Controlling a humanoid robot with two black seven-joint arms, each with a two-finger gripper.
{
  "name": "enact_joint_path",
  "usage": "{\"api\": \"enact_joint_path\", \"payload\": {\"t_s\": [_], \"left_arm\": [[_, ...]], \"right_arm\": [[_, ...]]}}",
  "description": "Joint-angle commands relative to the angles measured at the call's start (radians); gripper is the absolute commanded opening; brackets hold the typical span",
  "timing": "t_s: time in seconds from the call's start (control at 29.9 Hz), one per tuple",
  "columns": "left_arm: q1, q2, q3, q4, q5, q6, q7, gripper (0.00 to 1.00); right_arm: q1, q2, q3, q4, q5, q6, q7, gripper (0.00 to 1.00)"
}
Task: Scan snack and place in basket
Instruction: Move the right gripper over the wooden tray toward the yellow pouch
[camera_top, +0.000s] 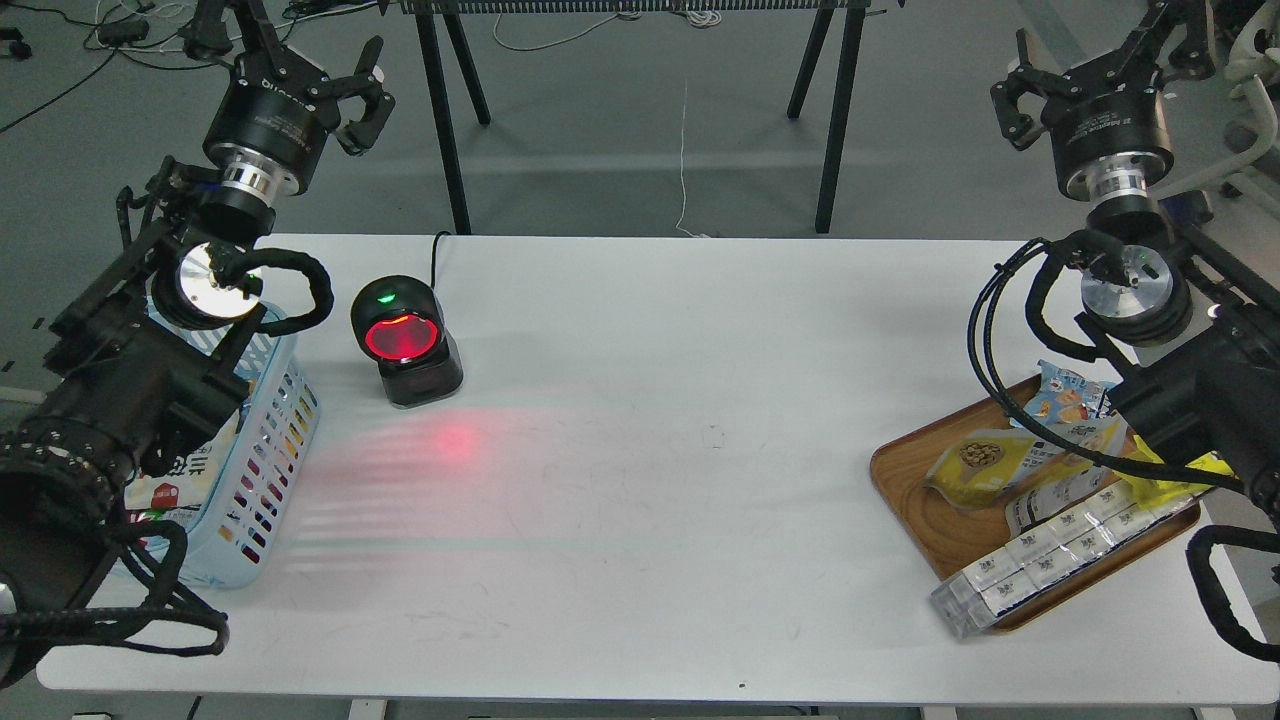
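The snack (975, 462), a small yellow pouch with a round picture of beige nuts, lies on the wooden tray (905, 490) at the right of the table. At the table's left edge stands the light blue basket (275, 440), partly hidden behind my left arm. My left gripper (295, 55) hangs high beyond the table's far left corner, open and holding nothing. Equally high, beyond the far right corner, my right gripper (1100, 65) is also open and empty. Both are far from the snack.
A black scanner (405, 340) with a glowing red window stands right of the basket and casts red light on the table. The tray also holds a blue snack bag (1065, 395), a bright yellow pack (1175, 482) and a long wrapped white pack (1040, 560). A white bag (180, 478) lies in the basket.
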Motion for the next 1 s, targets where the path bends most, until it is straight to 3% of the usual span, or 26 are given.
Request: {"api": "enact_joint_path", "payload": {"t_s": [0.0,0.27,0.5,0.63,0.84,0.97], "left_arm": [[-0.002,0.002,0.0,0.0,0.001,0.0,-0.004,0.99],[-0.008,0.025,0.006,-0.003,-0.021,0.004,0.012,0.99],[-0.02,0.038,0.008,-0.019,-0.019,0.0,0.015,0.99],[-0.011,0.091,0.034,-0.088,-0.013,0.0,0.016,0.99],[-0.015,0.116,0.065,-0.092,-0.013,0.0,0.013,0.99],[-0.015,0.124,0.069,-0.08,-0.011,0.0,0.013,0.99]], "right_arm": [[0.003,-0.001,-0.008,-0.006,0.0,0.002,0.0,0.99],[0.084,-0.032,-0.112,0.007,-0.034,0.005,0.0,0.99],[0.344,-0.119,-0.555,0.025,-0.083,0.007,0.0,0.99],[0.463,-0.118,-0.721,0.048,-0.266,0.01,0.0,0.99],[0.562,-0.121,-0.8,0.189,-0.667,0.018,0.0,0.99],[0.694,-0.109,-1.044,0.249,-0.726,0.054,0.0,0.99]]}}
